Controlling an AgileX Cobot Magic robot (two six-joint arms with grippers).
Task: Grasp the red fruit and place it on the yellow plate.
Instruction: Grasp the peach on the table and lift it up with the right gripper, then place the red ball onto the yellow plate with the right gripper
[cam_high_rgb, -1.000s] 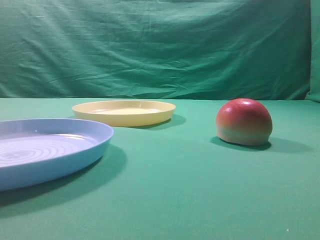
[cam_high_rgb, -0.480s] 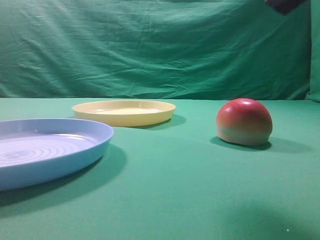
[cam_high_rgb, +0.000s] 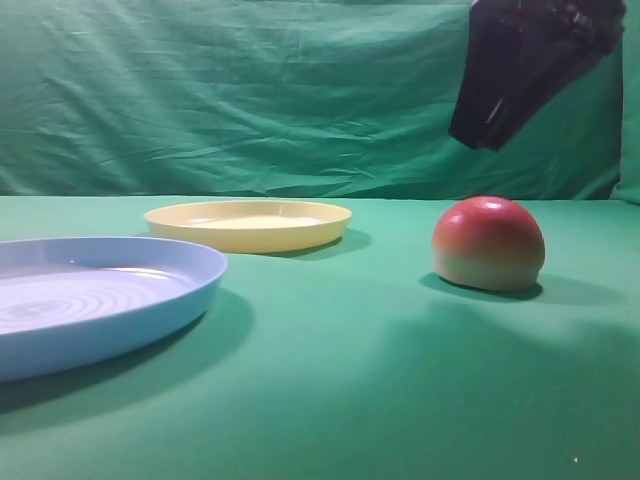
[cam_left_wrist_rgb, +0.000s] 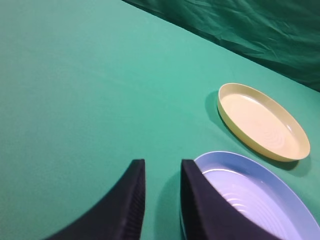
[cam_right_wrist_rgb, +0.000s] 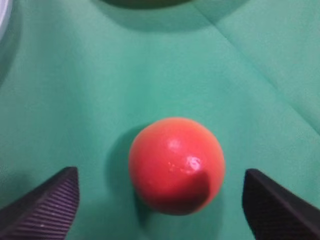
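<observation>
Fruit right of two plates, farther plate behind nearer plate.

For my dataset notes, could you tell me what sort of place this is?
Probably a staged lab tabletop: green cloth covers table and backdrop, with only a toy red fruit, a yellow plate and a blue plate set out.

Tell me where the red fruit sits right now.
In the exterior high view the red fruit rests on the green cloth at right, apart from the yellow plate to its left, with the open right gripper above it.
</observation>
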